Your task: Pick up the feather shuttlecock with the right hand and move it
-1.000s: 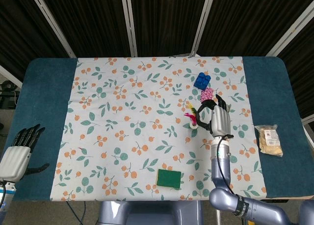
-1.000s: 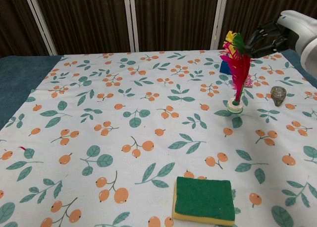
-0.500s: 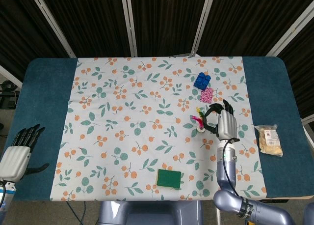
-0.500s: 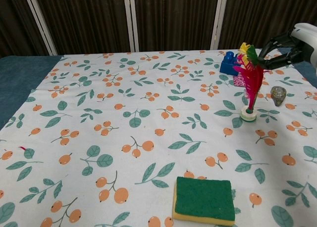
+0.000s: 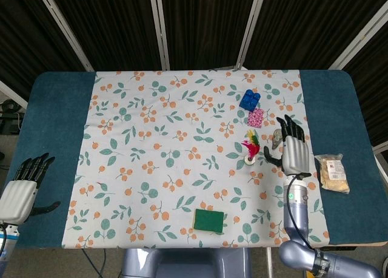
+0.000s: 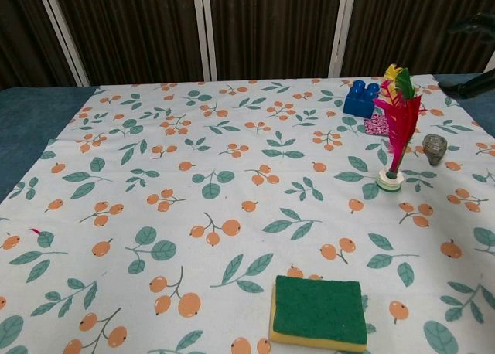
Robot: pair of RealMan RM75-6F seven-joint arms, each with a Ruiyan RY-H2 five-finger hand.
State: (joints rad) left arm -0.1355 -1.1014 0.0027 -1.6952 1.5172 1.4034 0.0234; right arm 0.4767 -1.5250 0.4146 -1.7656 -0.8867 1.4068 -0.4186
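Note:
The feather shuttlecock (image 5: 250, 150) (image 6: 395, 130) stands upright on its white base on the floral cloth, pink, yellow and green feathers up. My right hand (image 5: 294, 149) is to its right, apart from it, fingers spread and holding nothing. In the chest view only dark fingertips (image 6: 473, 25) of that hand show at the top right corner. My left hand (image 5: 23, 187) is held above the table's near left edge, fingers apart and empty.
A blue toy brick (image 5: 250, 99) (image 6: 360, 99) and a pink patterned square (image 5: 256, 116) lie behind the shuttlecock. A small grey object (image 6: 434, 148) sits to its right. A green sponge (image 5: 208, 220) (image 6: 319, 311) lies near the front edge, a snack packet (image 5: 334, 173) on the right.
My right hand carried the shuttlecock right and nearer, set it down, let go and pulled away to the right. The left hand has not moved.

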